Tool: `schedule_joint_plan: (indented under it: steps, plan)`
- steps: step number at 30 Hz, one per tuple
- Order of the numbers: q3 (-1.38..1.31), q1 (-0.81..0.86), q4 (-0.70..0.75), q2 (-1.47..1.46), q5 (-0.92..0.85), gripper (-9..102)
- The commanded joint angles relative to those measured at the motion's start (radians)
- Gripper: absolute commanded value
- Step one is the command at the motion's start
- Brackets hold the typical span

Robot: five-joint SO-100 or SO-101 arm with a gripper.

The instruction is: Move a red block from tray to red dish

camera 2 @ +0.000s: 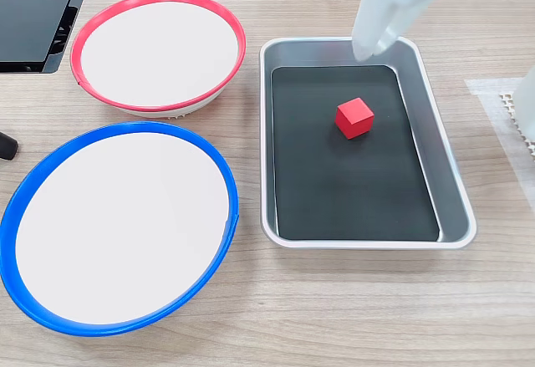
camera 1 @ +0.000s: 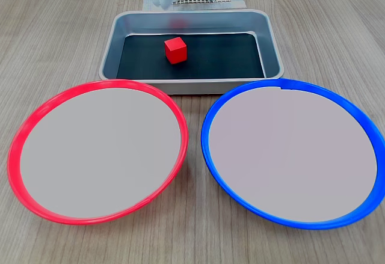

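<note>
Risks, entered largest item first: two same-sized round dishes are set side by side, the red dish (camera 1: 96,153) and the blue-rimmed dish (camera 1: 293,154), each with a pale empty inside; a release into the wrong one is judged possible if colour is not checked, since their rims lie close together; the tray (camera 1: 111,41) is a silver-grey pan with raised walls and a dark bottom, and its near wall stands between the block and the red dish, so a carry held too low is judged likely to clip it; the gripper (camera 2: 368,49) is seen in a fixed view as a pale blurred form hanging over the tray's far corner, apart from the block; whether its fingers are spread or closed cannot be told from the blur; a descent from that spot without a sideways correction is judged likely to miss the block or push it across the smooth bottom. Task thing: the red block (camera 2: 354,118) is a small bright red cube with plain smooth faces; it is rested on the tray's dark bottom, turned slightly askew to the walls, well clear of all of them, ungripped.
</note>
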Motion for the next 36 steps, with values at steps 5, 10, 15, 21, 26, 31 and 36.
schedule_joint_plan:
  steps: [5, 10, 15, 21, 26, 31, 36]
  plan:
    - [0.055, 0.009, -0.081, -0.169, 0.123, 27]
    - [0.077, 0.000, -0.156, -0.253, 0.130, 27]
    - [0.058, -0.020, -0.183, -0.336, 0.135, 24]
    - [0.029, -0.038, -0.202, -0.388, 0.140, 12]
    - [0.003, -0.044, -0.199, -0.376, 0.141, 1]
    - [-0.026, -0.051, -0.156, -0.265, 0.172, 0]
    - [-0.132, -0.094, -0.026, -0.031, 0.327, 0]
